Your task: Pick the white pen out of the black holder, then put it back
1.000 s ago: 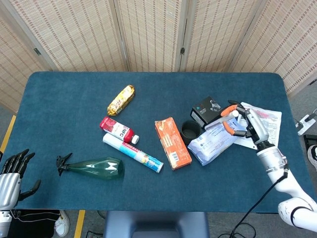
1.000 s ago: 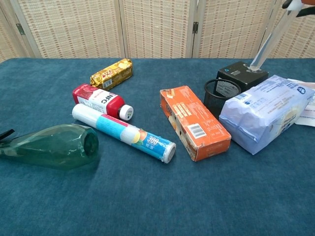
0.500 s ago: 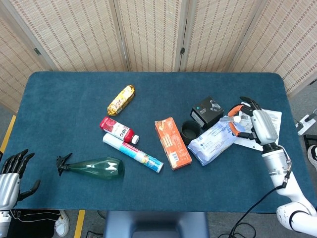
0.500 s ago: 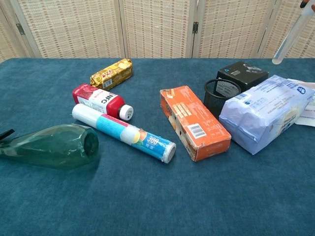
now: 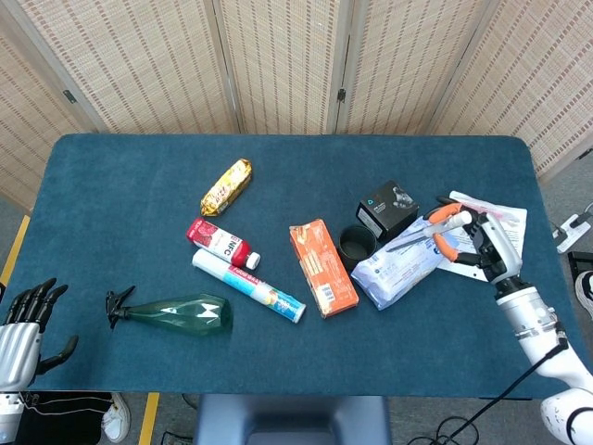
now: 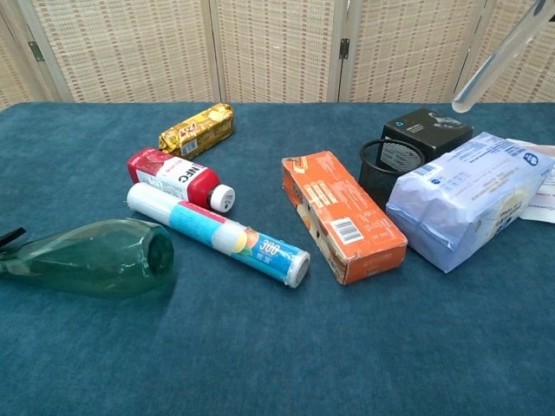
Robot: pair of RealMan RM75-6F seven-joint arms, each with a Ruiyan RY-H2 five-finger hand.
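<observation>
The black mesh holder (image 5: 355, 243) stands empty between the orange box and the pale plastic bag; the chest view shows the holder (image 6: 390, 169) upright. My right hand (image 5: 474, 239) is raised over the bag's right end and grips the white pen (image 5: 412, 238), which slants down and left toward the holder. In the chest view the pen (image 6: 499, 59) hangs in the air at the top right, its tip above the black box. My left hand (image 5: 20, 336) hangs off the table's near left corner, fingers apart, holding nothing.
An orange box (image 5: 322, 267) and a pale bag (image 5: 398, 267) flank the holder, a black box (image 5: 386, 209) behind it, papers (image 5: 491, 222) far right. A red bottle (image 5: 220, 243), a tube (image 5: 248, 286), a green spray bottle (image 5: 176, 313) and a gold bar (image 5: 227, 186) lie left.
The right hand lifted the pen up and right off the black box, then tilted it so its tip swung back left toward the holder. The left hand has not moved.
</observation>
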